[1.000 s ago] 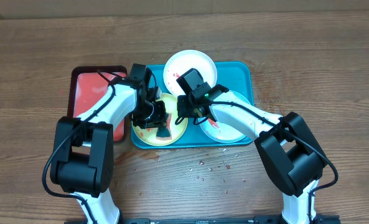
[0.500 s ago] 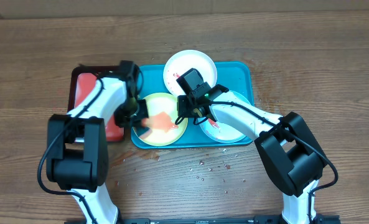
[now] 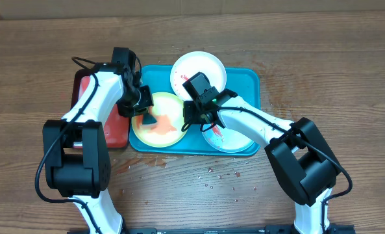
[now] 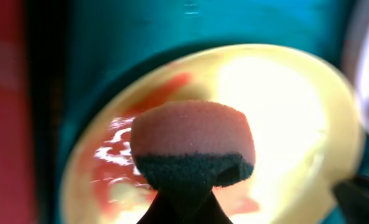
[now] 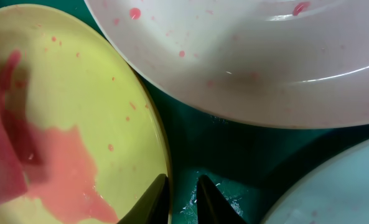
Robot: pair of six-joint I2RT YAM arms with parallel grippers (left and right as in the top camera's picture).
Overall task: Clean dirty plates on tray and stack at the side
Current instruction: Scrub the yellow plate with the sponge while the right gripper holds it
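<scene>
your left gripper pinches a sponge just above the sauce-smeared yellow-green plate. your right gripper is slightly open at that plate's rim, with the teal tray beneath its fingertips.

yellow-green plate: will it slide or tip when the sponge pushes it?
Probably slippery: the yellow-green plate is glossy and smeared wet on a smooth teal tray. It looks rigid and light, so the sponge may shove it; pressing near the rim could tip it.
</scene>
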